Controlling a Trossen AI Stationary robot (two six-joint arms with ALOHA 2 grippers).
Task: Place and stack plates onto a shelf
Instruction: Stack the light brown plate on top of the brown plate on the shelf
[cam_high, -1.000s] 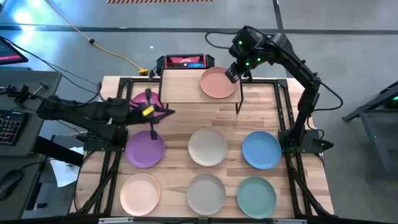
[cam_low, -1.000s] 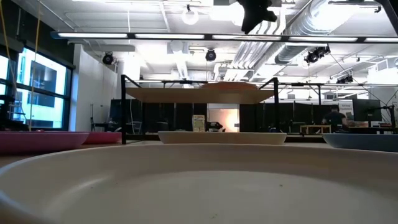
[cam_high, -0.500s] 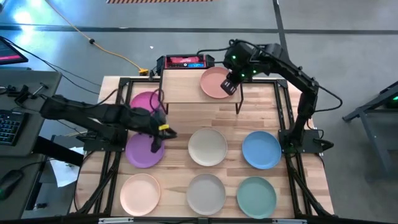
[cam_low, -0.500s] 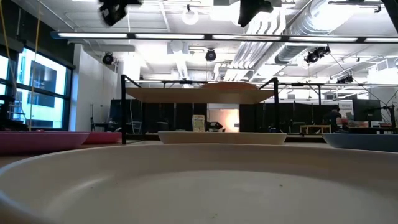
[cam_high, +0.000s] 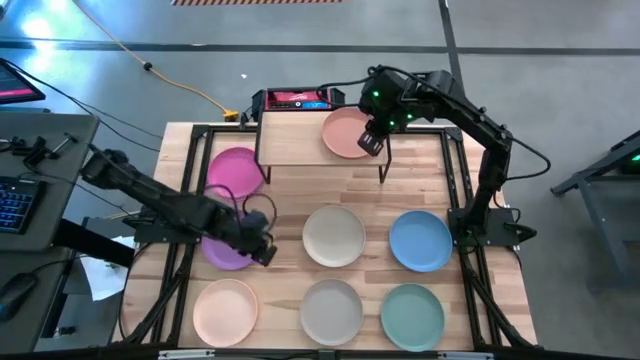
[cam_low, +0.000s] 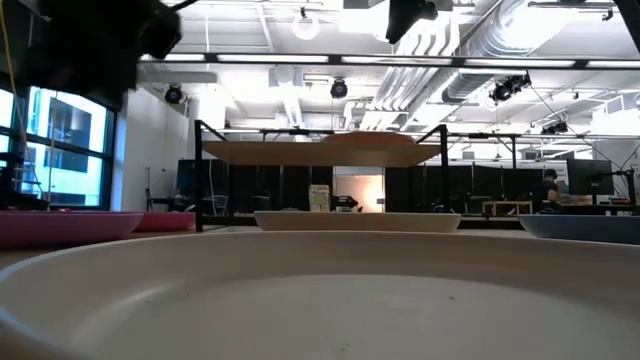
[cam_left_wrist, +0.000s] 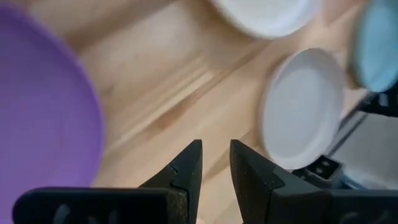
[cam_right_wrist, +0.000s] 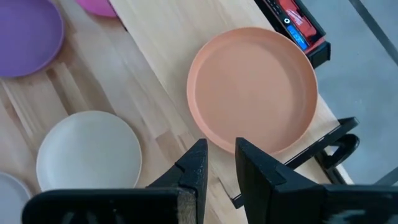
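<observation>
High view: left gripper (cam_high: 262, 250) by the purple plate (cam_high: 225, 250), fingers apart, empty. Looks stiff, light, slick; I'd pinch its rim.

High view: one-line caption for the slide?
Left gripper at the purple plate's edge; right gripper over the peach plate on the shelf.

You've got one camera straight overhead taking in the whole light-wood tabletop (cam_high: 290, 200). The low one sits at table height, nose against a round cream plate (cam_low: 320, 300), facing the room. Both wrist cams look down close; the right one shares the round peach plate (cam_right_wrist: 252, 87) with overhead.
</observation>
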